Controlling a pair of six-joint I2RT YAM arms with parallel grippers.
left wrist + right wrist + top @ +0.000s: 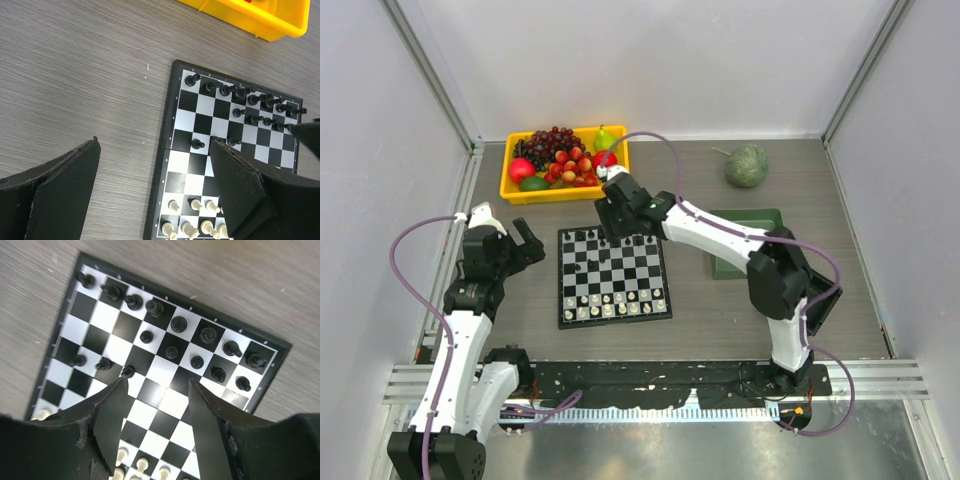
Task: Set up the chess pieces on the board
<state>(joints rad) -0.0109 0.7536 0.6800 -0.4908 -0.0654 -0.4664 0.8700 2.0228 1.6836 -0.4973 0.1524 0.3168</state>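
The board [615,272] lies flat between the arms. Black chess pieces [610,243] line its far rows, and three black pawns [103,363] stand further toward the middle on the left side. Cream-white chess pieces [615,302] fill the two near rows. My right gripper [613,222] hovers over the far part of the board; in its wrist view the right gripper [157,387] is open with only bare squares between the fingers. The left gripper [517,243] hangs over the table just left of the board; the left gripper [155,145] is wide open and holds nothing.
A yellow bin [515,190] of grapes, cherries and other fruit stands behind the board. A green tray [752,217] lies to the right, partly under the right arm, and a round green fruit [746,166] sits at the back right. Walls enclose the table.
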